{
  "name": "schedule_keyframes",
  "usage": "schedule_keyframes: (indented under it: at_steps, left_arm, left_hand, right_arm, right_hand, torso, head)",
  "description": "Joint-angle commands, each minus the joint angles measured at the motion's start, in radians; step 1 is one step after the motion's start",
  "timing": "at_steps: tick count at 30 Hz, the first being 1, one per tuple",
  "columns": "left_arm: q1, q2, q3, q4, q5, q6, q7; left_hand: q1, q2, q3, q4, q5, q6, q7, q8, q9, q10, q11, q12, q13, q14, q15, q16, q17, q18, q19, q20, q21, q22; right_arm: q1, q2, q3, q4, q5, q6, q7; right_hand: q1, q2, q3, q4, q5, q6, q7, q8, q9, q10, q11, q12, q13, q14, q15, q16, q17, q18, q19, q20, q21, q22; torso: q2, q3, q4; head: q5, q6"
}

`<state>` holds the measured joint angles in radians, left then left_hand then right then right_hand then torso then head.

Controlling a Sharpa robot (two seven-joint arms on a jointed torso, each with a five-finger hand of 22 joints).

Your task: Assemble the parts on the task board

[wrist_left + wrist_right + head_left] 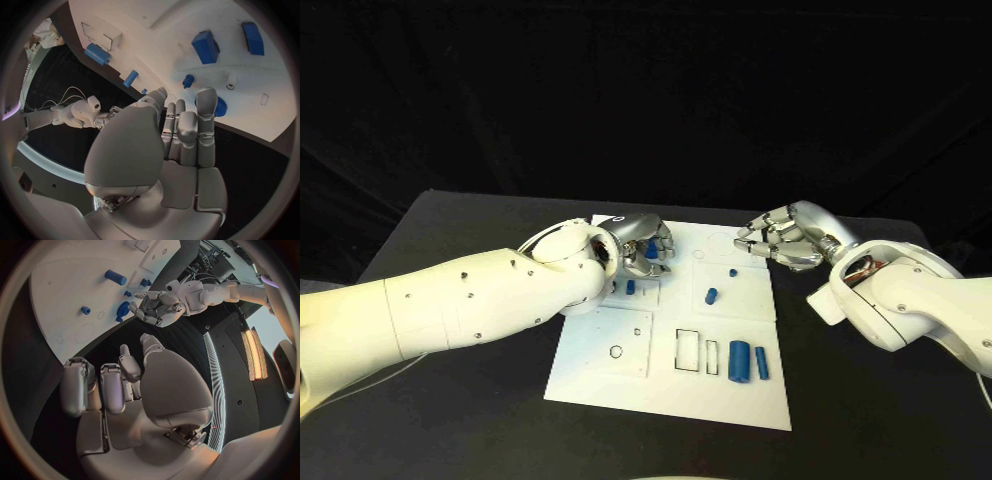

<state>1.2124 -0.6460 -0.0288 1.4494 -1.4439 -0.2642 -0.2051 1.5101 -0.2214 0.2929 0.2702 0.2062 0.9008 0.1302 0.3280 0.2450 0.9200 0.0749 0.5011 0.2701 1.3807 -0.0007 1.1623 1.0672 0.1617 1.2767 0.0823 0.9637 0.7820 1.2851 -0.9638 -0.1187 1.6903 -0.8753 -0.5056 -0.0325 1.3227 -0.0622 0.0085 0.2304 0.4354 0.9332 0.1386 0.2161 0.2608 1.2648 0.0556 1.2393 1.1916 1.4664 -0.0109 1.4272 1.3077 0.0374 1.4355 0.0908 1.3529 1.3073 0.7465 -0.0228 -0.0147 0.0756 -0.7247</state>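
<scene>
Your left robot hand [640,250] sits over the white plastic task board [625,375] at upper centre, touching a blue round part [217,106]; whether it grips, I cannot tell. Your right robot hand [783,238] is curled closed, holding nothing.

A black counter [459,400] fills the lower half of the head view, its far edge running across the middle of the frame from the left to the right side. Behind it a black cloth backdrop [646,90] covers the whole upper half, hanging in soft folds and creases. In the right wrist view, a glowing warm light strip [252,352] runs down the right side of the circle. In the left wrist view, a pale lit band [44,160] curves along the lower left.
</scene>
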Motion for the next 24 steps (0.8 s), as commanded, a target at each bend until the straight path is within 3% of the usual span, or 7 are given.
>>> schedule_keyframes:
  at_steps: [1, 15, 24]
  left_arm:
    - [-0.003, 0.013, 0.0, -0.018, -0.075, 0.043, -0.004]
    - [-0.006, 0.04, 0.001, -0.061, -0.096, 0.135, -0.053]
    - [-0.006, 0.044, 0.002, -0.065, -0.098, 0.154, -0.064]
  left_hand:
    - [0.002, -0.011, 0.011, -0.001, 0.001, 0.015, -0.002, -0.009, -0.007, -0.002, 0.004, -0.013, -0.014, 0.014, 0.0, 0.017, 0.008, -0.019, 0.02, 0.002, 0.034, 0.04]
    - [0.005, -0.007, 0.04, -0.02, 0.001, 0.046, -0.004, -0.045, -0.037, 0.013, 0.006, -0.048, -0.059, 0.039, 0.001, 0.067, 0.03, -0.035, 0.058, 0.004, 0.124, 0.143]
    - [0.003, -0.004, 0.058, -0.031, 0.001, 0.062, -0.004, -0.062, -0.05, 0.048, 0.0, -0.046, -0.07, 0.052, -0.003, 0.094, 0.048, -0.043, 0.073, 0.002, 0.165, 0.191]
  right_arm:
    - [-0.001, 0.001, 0.0, 0.001, -0.002, 0.004, 0.01]
    - [-0.001, 0.0, 0.0, 0.003, -0.002, 0.003, 0.01]
    - [-0.001, 0.0, 0.0, 0.003, -0.002, 0.003, 0.01]
  right_hand:
    - [0.004, 0.006, -0.007, 0.001, 0.004, -0.008, 0.001, 0.006, 0.001, -0.007, 0.001, -0.006, -0.001, 0.054, -0.006, -0.006, 0.04, 0.02, -0.005, 0.001, -0.006, 0.106]
    - [0.004, 0.006, -0.007, 0.001, 0.004, -0.008, 0.001, 0.006, 0.001, -0.007, 0.001, -0.006, -0.001, 0.054, -0.006, -0.006, 0.04, 0.02, -0.005, 0.001, -0.006, 0.106]
    - [0.006, 0.008, -0.007, 0.001, 0.005, -0.008, 0.001, 0.007, 0.001, -0.007, 0.001, -0.007, -0.001, 0.054, -0.006, -0.006, 0.041, 0.02, -0.005, 0.0, -0.006, 0.106]
  torso:
    - [0.0, -0.0003, -0.0025]
    - [0.0, -0.0003, -0.0014]
    - [0.0, -0.0002, -0.0002]
  head:
    - [-0.002, -0.002]
    - [-0.004, -0.001]
    - [-0.007, -0.002]
